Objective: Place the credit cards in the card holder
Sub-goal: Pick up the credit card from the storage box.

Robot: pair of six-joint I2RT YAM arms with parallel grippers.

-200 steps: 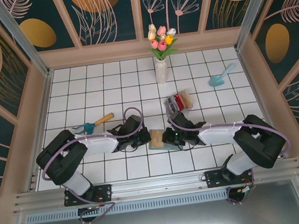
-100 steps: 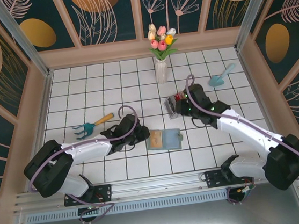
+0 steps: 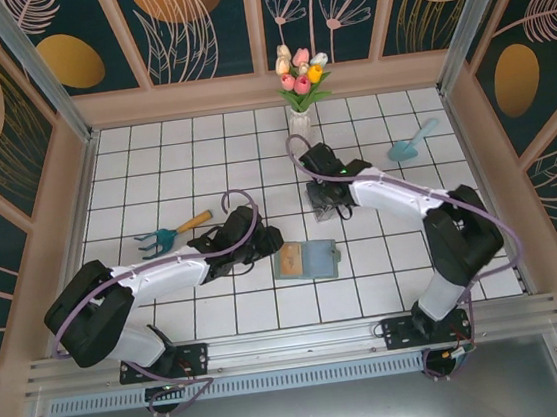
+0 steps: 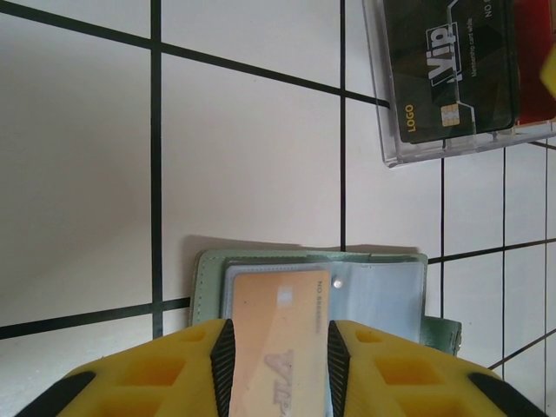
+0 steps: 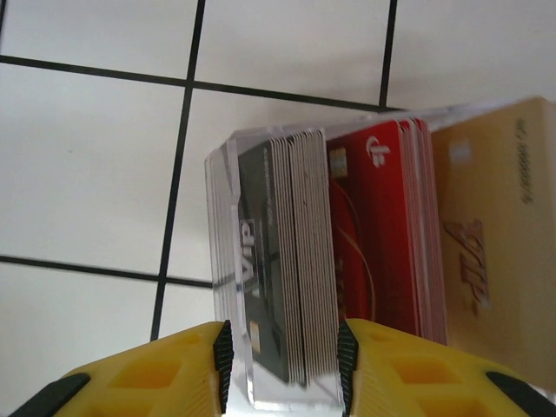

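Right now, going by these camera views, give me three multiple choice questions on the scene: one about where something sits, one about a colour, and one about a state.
1. Where is the clear box relative to the card holder?
A. Farther back, toward the vase
B. Touching its left side
C. Stacked on top of it

2. What colour is the card lying in the card holder?
A. Red
B. Tan
C. Dark grey

3. How is the card holder?
A. Folded shut
B. Standing on edge
C. Open, lying flat

Answers:
1 A: in the top view the box lies between the holder and the vase, apart from both.
2 B: the left wrist view shows a tan card in the holder.
3 C: its clear sleeves face up on the tiles.
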